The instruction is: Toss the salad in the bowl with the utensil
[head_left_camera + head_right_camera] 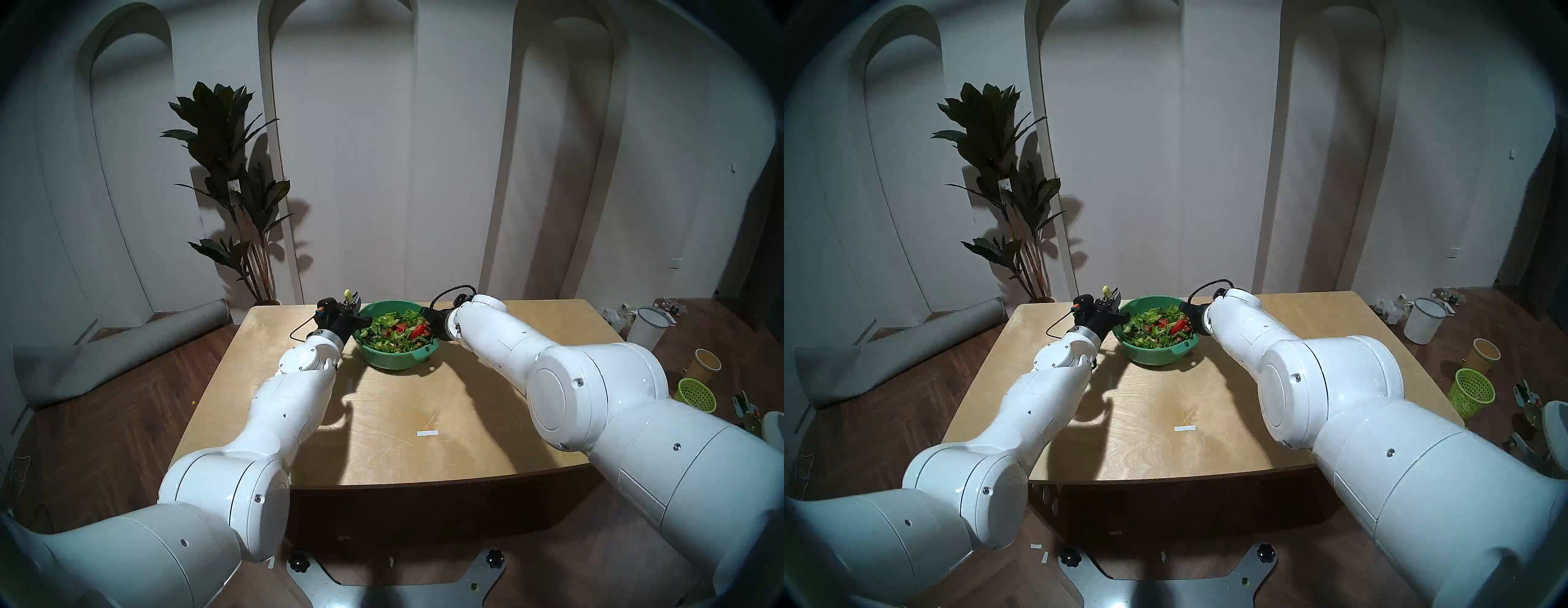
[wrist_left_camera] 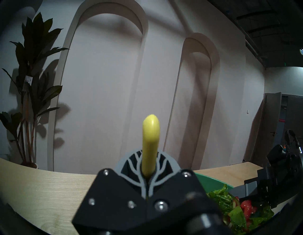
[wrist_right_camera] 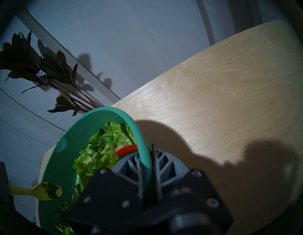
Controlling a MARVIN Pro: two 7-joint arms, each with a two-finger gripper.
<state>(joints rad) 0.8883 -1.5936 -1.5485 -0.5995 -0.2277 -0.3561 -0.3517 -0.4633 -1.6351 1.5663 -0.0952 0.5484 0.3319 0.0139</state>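
Note:
The teal-green bowl stands at the far middle of the table, full of salad of green leaves and red tomato pieces. My left gripper is at the bowl's left rim, shut on the yellow-green utensil, whose handle end sticks up past the fingers. In the right wrist view the utensil's spoon end is inside the bowl by its wall, with leaf bits on it. My right gripper is shut on the bowl's right rim, one finger inside and one outside.
The wooden table has a white tape strip near its front. A potted plant stands behind the left corner. A rolled mat lies on the floor at left. A lime-green mesh basket, a yellow cup and a white bucket are on the floor at right.

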